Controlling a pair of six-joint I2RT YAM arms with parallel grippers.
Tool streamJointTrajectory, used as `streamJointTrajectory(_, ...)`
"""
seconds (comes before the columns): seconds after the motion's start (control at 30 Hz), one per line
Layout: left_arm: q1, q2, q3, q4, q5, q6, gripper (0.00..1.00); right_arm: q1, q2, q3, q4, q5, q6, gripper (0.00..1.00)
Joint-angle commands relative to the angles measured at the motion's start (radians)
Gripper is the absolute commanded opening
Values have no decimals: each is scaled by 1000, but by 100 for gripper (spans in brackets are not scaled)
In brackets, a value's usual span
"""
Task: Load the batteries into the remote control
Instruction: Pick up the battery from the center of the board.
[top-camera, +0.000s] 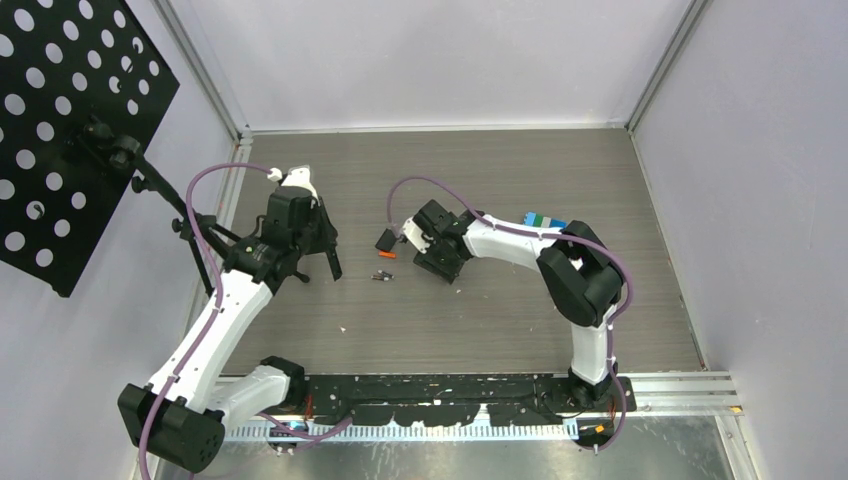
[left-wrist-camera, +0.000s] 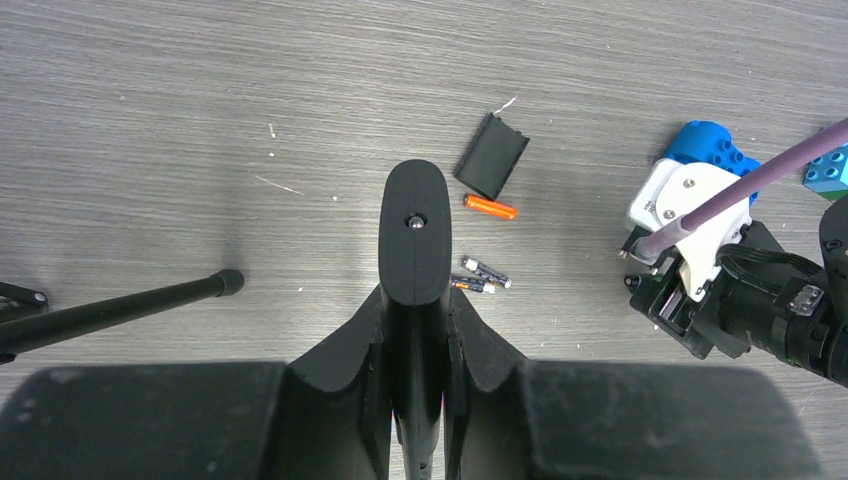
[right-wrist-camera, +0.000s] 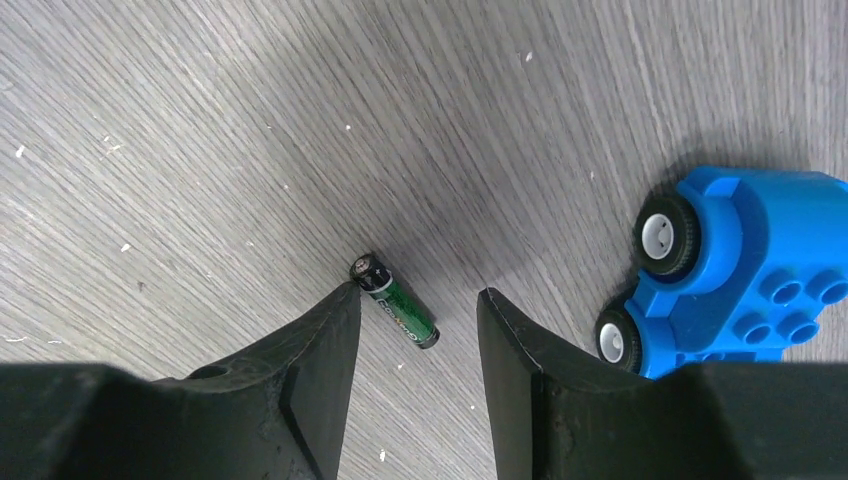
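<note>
Left gripper (left-wrist-camera: 415, 310) — jaws clamped on the black remote (left-wrist-camera: 416, 230). Right gripper (right-wrist-camera: 420, 295) — jaws spread, with a green battery (right-wrist-camera: 396, 302) lying between them, near a blue toy car (right-wrist-camera: 760, 260). An orange battery (left-wrist-camera: 491, 207) and two dark batteries (left-wrist-camera: 487, 272) lie by the cover (left-wrist-camera: 493, 155). The table (top-camera: 480, 320) is grey wood-grain, enclosed by pale walls (top-camera: 430, 60), with a perforated panel (top-camera: 60, 130) at left.

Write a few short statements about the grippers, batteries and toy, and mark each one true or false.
1. The left gripper is shut on the remote. True.
2. The right gripper holds a green battery in the air. False: it is open, and the battery lies on the table between its fingers.
3. An orange battery lies near the cover. True.
4. The car is red. False: it is blue.
</note>
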Motion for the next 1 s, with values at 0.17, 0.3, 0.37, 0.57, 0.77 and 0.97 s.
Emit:
streamJointTrajectory(0.17, 6, -6, 38, 23, -9, 7, 0, -56, 20, 48, -55, -116, 28, 31)
streamJointTrajectory(0.3, 6, -7, 33, 40, 17, 1, 0, -75, 20, 53, -60, -103, 103, 16)
streamJointTrajectory(0.37, 6, -4, 31, 57, 52, -1, 0, -80, 12, 54, -41, -46, 160, 10)
streamJointTrajectory(0.57, 6, 9, 12, 173, 305, -16, 0, -81, -163, -72, 175, 22, 374, 8)
streamJointTrajectory(0.77, 4, 49, -20, 362, 585, -95, 0, -81, -462, -225, 389, 35, 630, 8)
streamJointTrajectory(0.97, -2, 67, -99, 674, 744, -269, 0, 0, -670, -303, 541, -82, 783, 8)
